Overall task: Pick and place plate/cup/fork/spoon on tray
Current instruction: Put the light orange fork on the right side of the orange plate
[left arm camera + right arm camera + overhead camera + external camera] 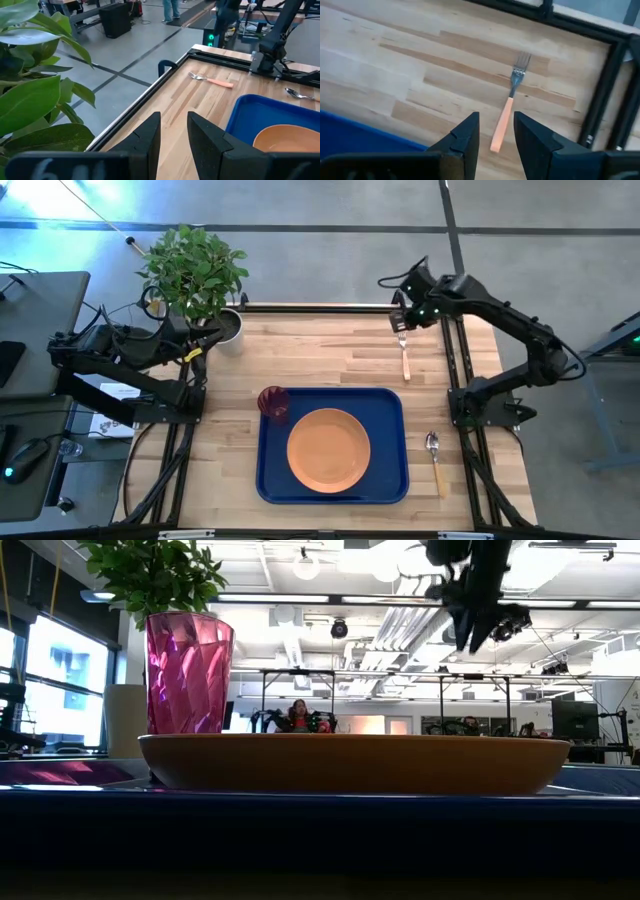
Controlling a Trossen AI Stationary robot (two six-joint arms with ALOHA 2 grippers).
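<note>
The orange plate (329, 449) and the dark red cup (274, 404) stand on the blue tray (390, 405); the cup is at the tray's far left corner. The fork (404, 355) lies flat on the table at the far right, tines toward the far edge; it also shows in the right wrist view (509, 110). The spoon (435, 458) lies on the table right of the tray. My right gripper (400, 318) hovers above the fork's tines, open and empty (496, 131). My left gripper (173, 131) is open and empty at the table's far left corner.
A potted plant (196, 275) in a white pot stands at the table's far left corner, beside my left arm. A black frame rail (320, 308) runs along the far edge and the right side. Bare wood lies between the tray and the far edge.
</note>
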